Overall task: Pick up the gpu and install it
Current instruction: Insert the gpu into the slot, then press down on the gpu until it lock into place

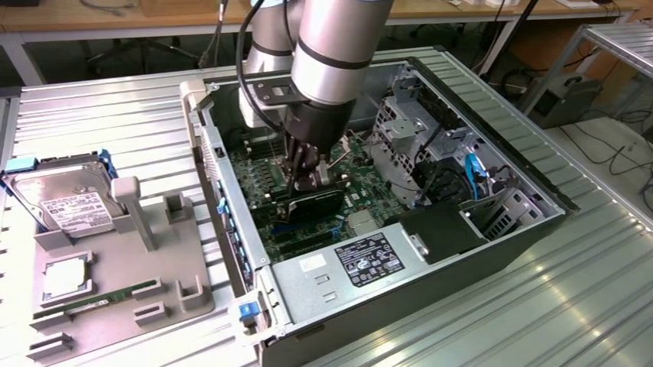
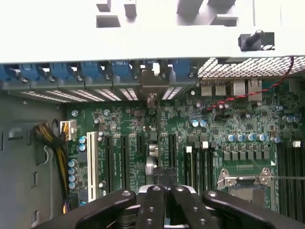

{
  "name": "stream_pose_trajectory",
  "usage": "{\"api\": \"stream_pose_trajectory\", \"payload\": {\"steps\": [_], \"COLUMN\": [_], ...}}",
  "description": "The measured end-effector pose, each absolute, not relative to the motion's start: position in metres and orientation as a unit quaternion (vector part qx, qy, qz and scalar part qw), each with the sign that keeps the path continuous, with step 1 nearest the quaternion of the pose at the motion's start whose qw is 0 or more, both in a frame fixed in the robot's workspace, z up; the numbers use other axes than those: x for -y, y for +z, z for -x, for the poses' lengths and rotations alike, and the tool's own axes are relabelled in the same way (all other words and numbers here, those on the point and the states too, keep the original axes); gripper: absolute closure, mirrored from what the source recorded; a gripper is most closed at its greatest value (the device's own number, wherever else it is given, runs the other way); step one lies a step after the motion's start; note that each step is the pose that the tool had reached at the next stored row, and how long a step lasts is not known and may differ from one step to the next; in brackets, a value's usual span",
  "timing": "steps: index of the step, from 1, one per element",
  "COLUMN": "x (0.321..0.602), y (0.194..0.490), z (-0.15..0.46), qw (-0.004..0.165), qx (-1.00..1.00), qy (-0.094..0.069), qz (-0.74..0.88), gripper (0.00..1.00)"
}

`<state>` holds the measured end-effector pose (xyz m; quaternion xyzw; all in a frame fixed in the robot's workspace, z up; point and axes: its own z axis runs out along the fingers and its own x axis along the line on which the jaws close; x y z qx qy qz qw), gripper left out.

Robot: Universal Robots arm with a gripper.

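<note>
The black-fingered gripper (image 1: 309,182) grasps the flat dark gpu card (image 1: 311,205) inside the open grey computer case (image 1: 531,222), seemingly not fully seated.

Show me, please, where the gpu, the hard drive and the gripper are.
gpu (image 1: 311,205): exterior view, on its dark flat face inside the case.
hard drive (image 1: 63,200): exterior view, on its white label.
gripper (image 1: 309,180): exterior view, between its fingertips at the card's top edge.

Green motherboard (image 2: 143,129) with black slots, 1 white slot (image 2: 91,164). Blue clips (image 2: 62,71) along case rear. Black gripper (image 2: 162,191). Black gpu (image 1: 311,205). Silver arm (image 1: 332,53). Grey tray (image 1: 102,306); silver hard drive (image 1: 66,202), white label. Green memory stick (image 1: 97,300). Yellow-black wire bundle (image 2: 55,138).
</note>
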<state>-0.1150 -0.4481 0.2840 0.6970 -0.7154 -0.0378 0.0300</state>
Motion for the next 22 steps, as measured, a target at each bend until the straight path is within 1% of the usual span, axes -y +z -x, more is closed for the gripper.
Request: {"api": "stream_pose_trajectory", "payload": {"steps": [16, 22], "x": [0.4455, 0.4453], "y": [0.2839, 0.2761], "z": [0.115, 0.119], "qw": [0.03, 0.024], "qx": [0.715, 0.716], "qy": [-0.038, -0.032], "qz": [-0.697, -0.697], "gripper": [0.89, 0.89]}}
